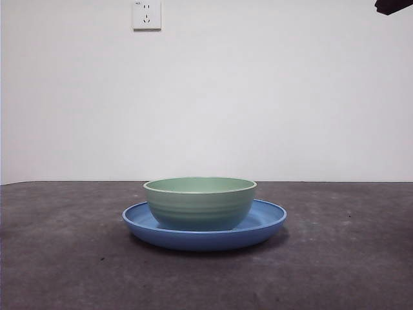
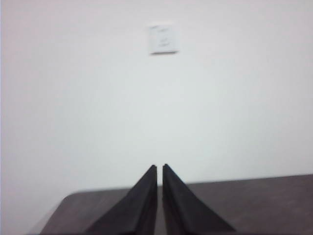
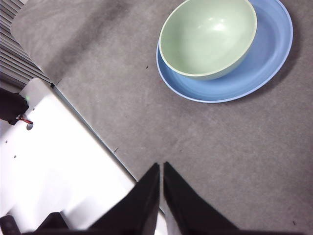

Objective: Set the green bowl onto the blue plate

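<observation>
The green bowl [image 1: 200, 203] stands upright inside the blue plate [image 1: 266, 221] at the middle of the dark table. From above, the right wrist view shows the bowl [image 3: 208, 38] resting empty on the plate [image 3: 266, 58], set toward one side of it. My right gripper [image 3: 161, 166] is shut, raised well clear of both and holding nothing; only a dark tip [image 1: 393, 6] of an arm shows in the front view's top right corner. My left gripper [image 2: 160, 167] is shut too, pointing at the white wall, with neither bowl nor plate in its view.
A white wall socket [image 1: 146, 14] hangs on the back wall. A white base structure [image 3: 54, 161] borders the table edge beneath the right wrist. Grey table surface [image 3: 195, 142] lies between the right gripper and the plate.
</observation>
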Robot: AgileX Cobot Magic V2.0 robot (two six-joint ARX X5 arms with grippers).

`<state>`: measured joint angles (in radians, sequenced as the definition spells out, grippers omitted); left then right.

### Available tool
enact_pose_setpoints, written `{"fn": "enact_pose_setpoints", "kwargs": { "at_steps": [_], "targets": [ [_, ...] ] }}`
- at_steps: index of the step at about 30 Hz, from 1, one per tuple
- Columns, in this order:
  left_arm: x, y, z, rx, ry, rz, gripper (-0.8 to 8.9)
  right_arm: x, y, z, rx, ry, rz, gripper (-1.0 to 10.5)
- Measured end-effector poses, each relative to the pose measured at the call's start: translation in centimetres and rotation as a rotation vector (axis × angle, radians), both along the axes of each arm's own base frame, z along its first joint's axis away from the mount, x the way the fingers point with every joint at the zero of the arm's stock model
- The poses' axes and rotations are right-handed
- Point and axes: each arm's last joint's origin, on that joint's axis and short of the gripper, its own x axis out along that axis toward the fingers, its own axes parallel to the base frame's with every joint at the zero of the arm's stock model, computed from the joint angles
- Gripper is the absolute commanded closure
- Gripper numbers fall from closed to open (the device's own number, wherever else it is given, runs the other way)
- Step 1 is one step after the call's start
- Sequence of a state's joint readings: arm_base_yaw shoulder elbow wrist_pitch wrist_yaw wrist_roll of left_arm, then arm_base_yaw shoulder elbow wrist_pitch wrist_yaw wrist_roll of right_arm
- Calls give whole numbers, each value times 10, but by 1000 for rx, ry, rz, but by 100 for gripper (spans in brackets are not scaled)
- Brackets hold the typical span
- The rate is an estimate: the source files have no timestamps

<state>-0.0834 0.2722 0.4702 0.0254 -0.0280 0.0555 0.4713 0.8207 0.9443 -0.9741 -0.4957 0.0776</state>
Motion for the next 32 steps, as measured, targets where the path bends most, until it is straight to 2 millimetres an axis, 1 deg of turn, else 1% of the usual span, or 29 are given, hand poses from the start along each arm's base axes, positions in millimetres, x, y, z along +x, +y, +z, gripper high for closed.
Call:
{"fn": "enact_pose_setpoints", "kwargs": {
  "at_steps": [4, 7, 11, 13, 20, 28, 32],
  "targets": [
    [4, 3, -45, 9, 87, 39, 795, 0, 0, 0, 0, 0, 0, 939],
    [6, 4, -73, 12, 134, 51, 795, 0, 0, 0, 0, 0, 0, 939],
    [9, 4, -101, 17, 193, 52, 795, 0, 0, 0, 0, 0, 0, 939],
    [10, 4, -111, 18, 217, 52, 795, 0, 0, 0, 0, 0, 0, 939],
    [9, 4, -132, 22, 279, 52, 795, 0, 0, 0, 0, 0, 0, 939],
    [6, 4, -145, 29, 380, 52, 795, 0, 0, 0, 0, 0, 0, 939],
    [7, 4, -146, 20, 378, 53, 795, 0, 0, 0, 0, 0, 0, 939]
  ]
}}
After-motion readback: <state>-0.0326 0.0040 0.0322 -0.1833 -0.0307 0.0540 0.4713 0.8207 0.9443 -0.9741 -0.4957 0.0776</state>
